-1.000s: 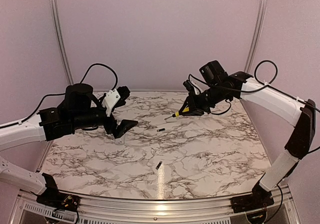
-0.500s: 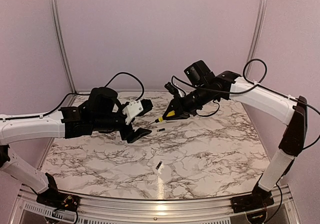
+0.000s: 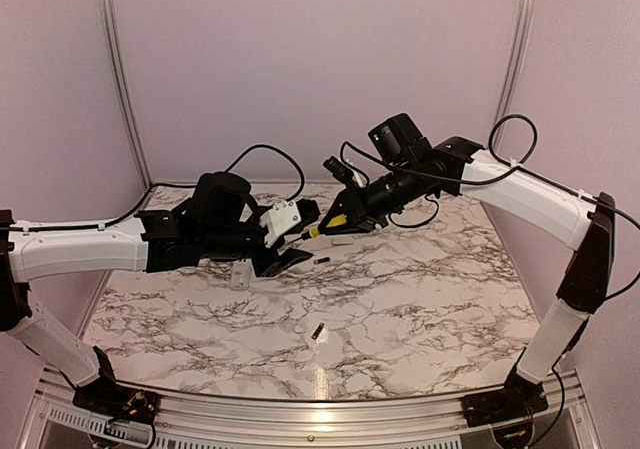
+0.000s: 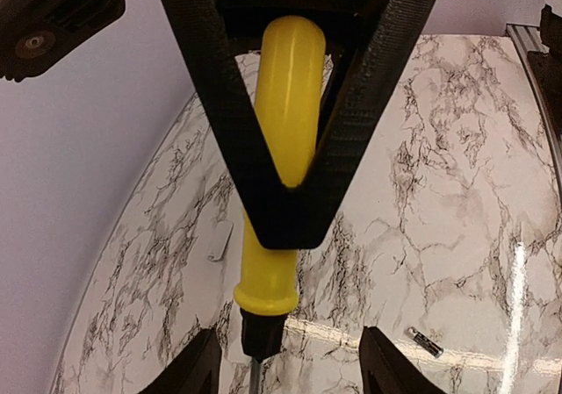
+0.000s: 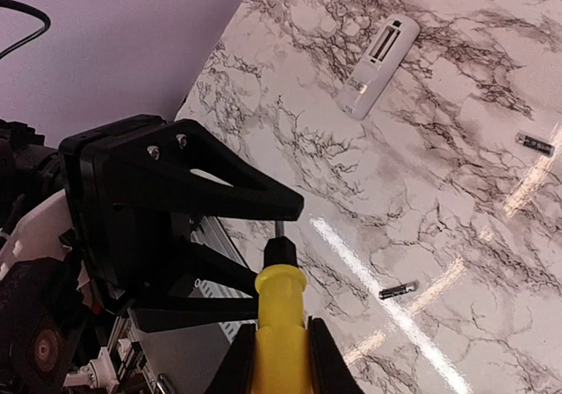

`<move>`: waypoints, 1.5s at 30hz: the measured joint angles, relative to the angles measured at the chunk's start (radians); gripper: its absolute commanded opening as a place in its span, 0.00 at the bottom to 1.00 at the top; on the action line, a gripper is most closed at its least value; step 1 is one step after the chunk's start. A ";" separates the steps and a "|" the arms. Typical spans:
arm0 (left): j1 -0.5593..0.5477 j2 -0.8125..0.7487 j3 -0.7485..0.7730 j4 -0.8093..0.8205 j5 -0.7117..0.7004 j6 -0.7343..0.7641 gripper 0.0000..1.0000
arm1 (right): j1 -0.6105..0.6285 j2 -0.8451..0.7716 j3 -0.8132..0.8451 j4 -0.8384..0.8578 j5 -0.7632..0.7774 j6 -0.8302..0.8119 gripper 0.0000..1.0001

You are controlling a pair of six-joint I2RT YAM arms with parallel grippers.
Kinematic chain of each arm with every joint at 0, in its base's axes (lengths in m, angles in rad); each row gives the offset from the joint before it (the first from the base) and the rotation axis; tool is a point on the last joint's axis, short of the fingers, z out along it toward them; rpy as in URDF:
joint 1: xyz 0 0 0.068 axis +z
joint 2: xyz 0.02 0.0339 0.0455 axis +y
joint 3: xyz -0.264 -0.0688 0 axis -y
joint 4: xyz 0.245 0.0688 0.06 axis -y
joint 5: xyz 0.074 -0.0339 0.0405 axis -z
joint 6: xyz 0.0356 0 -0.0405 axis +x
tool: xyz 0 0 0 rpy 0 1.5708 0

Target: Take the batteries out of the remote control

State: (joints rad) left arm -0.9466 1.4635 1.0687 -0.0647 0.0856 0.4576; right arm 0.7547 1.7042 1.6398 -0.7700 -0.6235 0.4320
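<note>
Seating the left pincer (image 4: 290, 369), jaws half-wide astride the shaft, squarely on the yellow-handled, black-tipped screwdriver (image 4: 268, 271) matters before the right pincer (image 5: 279, 359), clamped on its handle, lets go. Below both, the slim white plastic remote control (image 5: 379, 56) and 2 dark cylindrical batteries (image 5: 398, 290) lie apart on the marble counter (image 3: 420, 299).

Item count: one slim white plastic remote control (image 5: 379, 53); two short dark cylindrical batteries (image 5: 398, 290), second battery (image 5: 536, 143); one yellow-handled black-tipped screwdriver (image 5: 279, 341); one marble-patterned table (image 5: 457, 113).
</note>
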 measured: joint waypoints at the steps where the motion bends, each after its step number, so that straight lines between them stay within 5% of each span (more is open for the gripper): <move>1: 0.000 0.006 0.004 0.000 0.000 0.002 0.51 | 0.000 0.000 0.000 0.000 -0.003 0.000 0.00; 8: 0.000 0.035 0.030 0.009 0.001 0.023 0.34 | 0.000 0.003 0.000 -0.001 -0.023 -0.006 0.00; 17: 0.000 0.047 0.042 0.010 0.001 0.056 0.00 | 0.000 0.014 0.002 -0.005 -0.024 -0.014 0.00; 21: 0.000 0.048 0.043 0.008 0.000 0.057 0.00 | 0.000 0.014 0.002 -0.007 -0.023 -0.014 0.00; 23: 0.000 0.048 0.043 0.008 -0.001 0.057 0.00 | 0.000 0.014 0.002 -0.007 -0.023 -0.014 0.10; 26: 0.000 0.048 0.043 0.008 -0.001 0.056 0.00 | 0.000 0.014 0.002 -0.007 -0.023 -0.016 0.38; 31: 0.000 0.047 0.043 0.009 -0.013 0.039 0.00 | 0.002 0.014 0.009 0.002 -0.019 -0.023 0.65; 42: 0.000 -0.095 -0.085 0.019 -0.075 -0.067 0.00 | -0.003 0.009 0.047 0.010 0.116 -0.013 0.98; 45: 0.000 -0.144 -0.127 0.021 -0.105 -0.101 0.00 | -0.015 -0.011 0.047 0.014 0.162 -0.006 0.99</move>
State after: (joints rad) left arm -0.9466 1.3193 0.9421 -0.0441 -0.0193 0.3565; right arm 0.7399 1.6928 1.6863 -0.7559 -0.4618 0.4259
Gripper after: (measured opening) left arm 0.143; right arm 0.980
